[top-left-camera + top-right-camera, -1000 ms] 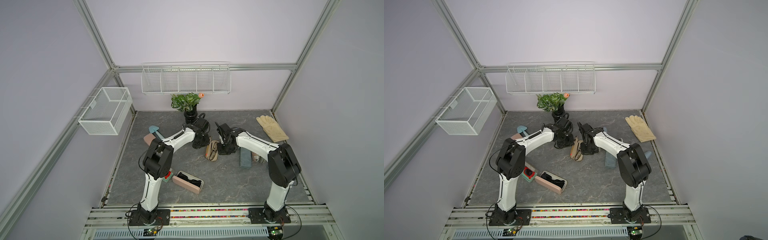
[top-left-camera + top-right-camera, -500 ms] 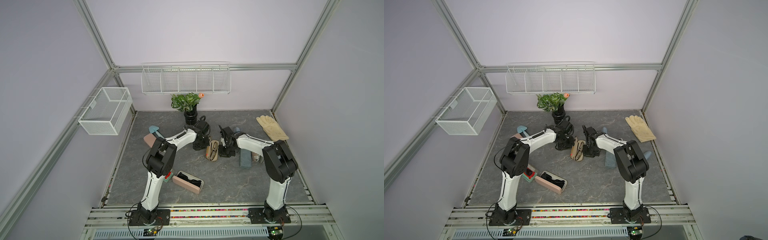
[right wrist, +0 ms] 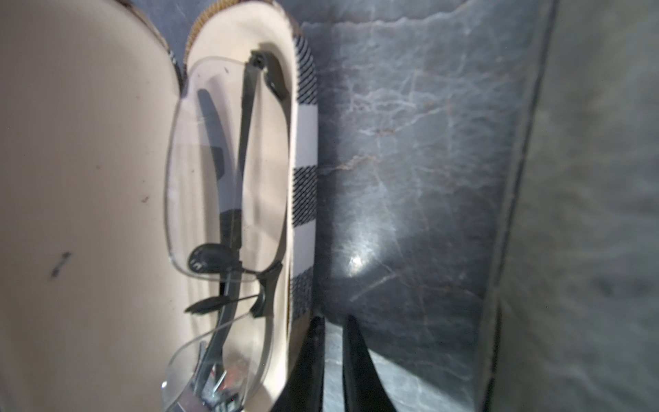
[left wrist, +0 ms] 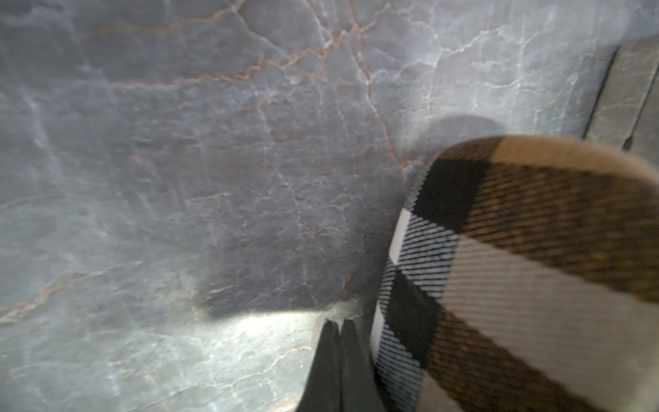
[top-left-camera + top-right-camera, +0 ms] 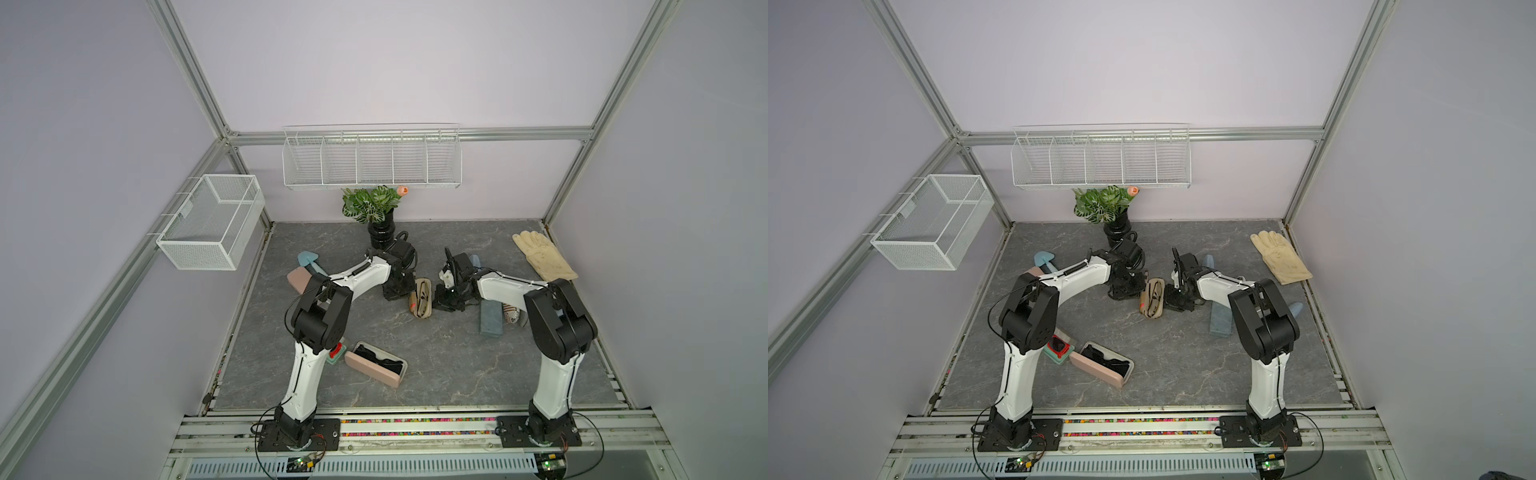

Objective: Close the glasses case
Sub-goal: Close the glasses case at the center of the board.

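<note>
The glasses case (image 5: 422,297) (image 5: 1152,298), plaid outside and cream inside, lies open mid-table between my two grippers in both top views. My left gripper (image 5: 398,291) (image 4: 337,326) is shut and empty, its tips on the table just beside the case's plaid outer wall (image 4: 535,267). My right gripper (image 5: 446,301) (image 3: 333,337) is all but shut, with only a thin slit showing table, and one finger (image 3: 315,342) rests against the case's other side. Clear rimless glasses (image 3: 228,171) lie in the tray half, and the lid's cream lining (image 3: 89,178) stands beside them.
A pink case holding dark glasses (image 5: 376,363) lies front left by a small red-and-teal item (image 5: 336,353). A blue-grey case (image 5: 490,320) sits partly under my right forearm. At the back are a glove (image 5: 542,255), a potted plant (image 5: 380,226) and a pink case (image 5: 299,279).
Both grippers have shifted slightly closer to the case's two sides, the right one coming forward and lower. The case stays open but has turned and shifted slightly left.
</note>
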`<action>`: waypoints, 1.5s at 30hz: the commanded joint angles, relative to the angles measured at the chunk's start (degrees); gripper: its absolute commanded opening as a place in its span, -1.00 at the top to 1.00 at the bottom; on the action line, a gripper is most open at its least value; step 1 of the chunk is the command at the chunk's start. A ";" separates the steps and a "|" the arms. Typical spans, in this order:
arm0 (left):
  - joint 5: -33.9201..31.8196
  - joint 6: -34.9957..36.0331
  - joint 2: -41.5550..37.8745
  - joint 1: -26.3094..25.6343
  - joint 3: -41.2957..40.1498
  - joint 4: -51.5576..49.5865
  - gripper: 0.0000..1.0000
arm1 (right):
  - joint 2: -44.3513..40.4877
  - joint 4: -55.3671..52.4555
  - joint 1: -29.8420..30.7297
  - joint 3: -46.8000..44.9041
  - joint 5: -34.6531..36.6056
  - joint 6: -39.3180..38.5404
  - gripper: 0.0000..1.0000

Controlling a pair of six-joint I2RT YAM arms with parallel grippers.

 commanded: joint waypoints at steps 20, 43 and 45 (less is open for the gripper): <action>1.58 -0.40 3.89 -3.83 5.05 -0.30 1.00 | 0.82 6.14 2.28 6.71 -10.98 0.90 0.66; 0.15 -1.12 0.18 -3.16 0.82 1.39 1.00 | -2.65 -3.99 4.59 7.70 0.10 -2.58 0.27; 0.15 -1.18 -0.83 -2.57 -0.75 2.10 1.00 | -4.24 -6.16 4.62 7.40 2.68 -3.58 0.21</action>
